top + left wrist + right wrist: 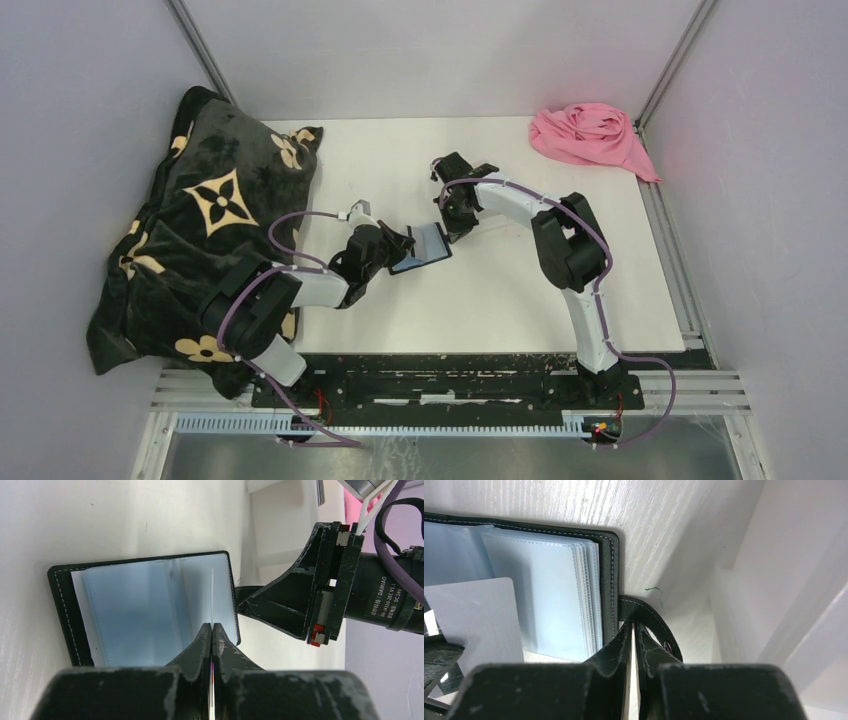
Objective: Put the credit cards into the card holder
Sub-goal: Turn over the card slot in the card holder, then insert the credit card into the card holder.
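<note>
one black stitched card holder (135, 610) lies open, pale blue sleeves showing; left gripper (211, 626) clamps one grey card (474, 615) edge-on; right gripper (634, 625) is shut over its strap (651, 614)

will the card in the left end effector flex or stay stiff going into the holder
Probably stiff: edge-on in the left wrist view, the card juts from the shut left end effector as a straight line, no sag. Being so thin, it might bow if it jams. The card holder might slide, since the right end effector isn't pinching its strap.
</note>
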